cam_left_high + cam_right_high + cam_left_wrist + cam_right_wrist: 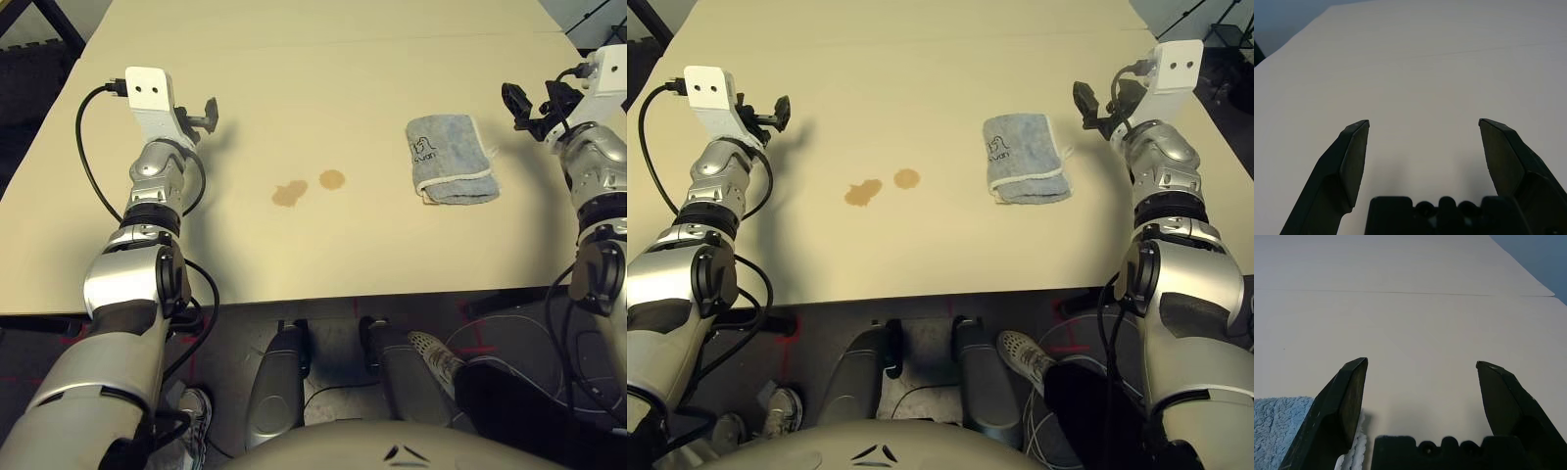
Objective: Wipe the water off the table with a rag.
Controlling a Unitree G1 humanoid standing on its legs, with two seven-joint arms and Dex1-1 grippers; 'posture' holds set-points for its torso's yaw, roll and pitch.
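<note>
- Left gripper (208, 114) is hovering over bare table (323, 78), fingers spread wide, holding nothing.
- The water (290, 193), two tan blotches, is lying mid-table, well apart from both grippers.
- The rag (449, 160) is lying folded right of the blotches; probably soft, light and limp, best pinched at its cream edging.
- Right gripper (1095, 110) is hanging wide and empty just beside the rag; its wrist view is showing the terry pile close up.

In front of me: two small tan-brown wet blotches of water (331, 180), one folded grey-blue terry rag (451, 160), one pale beige matte table (323, 69), my two black two-fingered grippers, left (208, 114), right (534, 106)
</note>
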